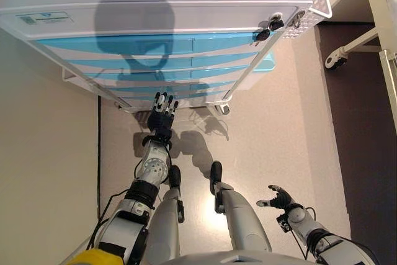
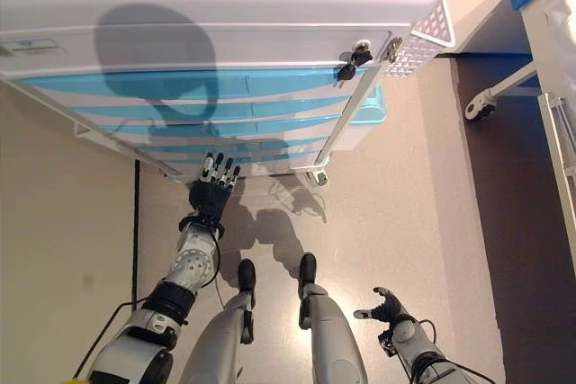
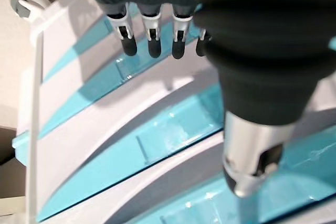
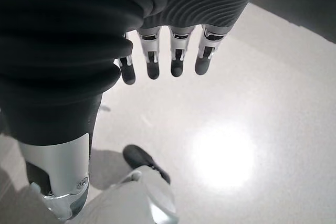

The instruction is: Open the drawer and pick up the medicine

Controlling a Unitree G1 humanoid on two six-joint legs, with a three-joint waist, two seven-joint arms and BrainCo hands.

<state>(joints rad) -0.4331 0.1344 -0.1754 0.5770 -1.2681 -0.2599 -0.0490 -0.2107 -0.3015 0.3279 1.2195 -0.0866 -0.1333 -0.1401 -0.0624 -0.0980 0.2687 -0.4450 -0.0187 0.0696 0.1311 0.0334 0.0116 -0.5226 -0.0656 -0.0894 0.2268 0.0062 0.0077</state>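
Reaching hand: left hand point(image 1: 162, 115), raised toward the lower front of the cabinet, fingers point(image 3: 151, 38) straight and spread, grasping nothing; whether the tips touch the front cannot be told.
Idle hand: right hand point(image 1: 280, 198), low at about 5 o'clock in the head views, well apart from the cabinet, fingers relaxed over bare floor point(image 4: 273, 129), empty.
Cabinet: white cart point(image 1: 186, 17) filling the 12 o'clock part of the head views, a stack of blue drawers point(image 1: 155, 46) down its front, white bands between them.
Drawers: all appear flush with the front, none pulled out; the left wrist view shows several blue fronts point(image 3: 157, 140) running past the fingertips.
Medicine: not visible in any view; neither hand holds it, and where it lies cannot be told.
Lock: dark-headed keys hanging point(image 1: 270, 28) at the cabinet's upper right corner, about 1 o'clock.
Rail: white side rail point(image 1: 248, 69) running down the cabinet's right edge to a small caster point(image 1: 224, 109) at the bottom corner.
Neighbour: white wheeled frame point(image 1: 353, 44) at 2 o'clock, its caster point(image 1: 332, 61) on a darker strip of floor, apart from the cabinet.
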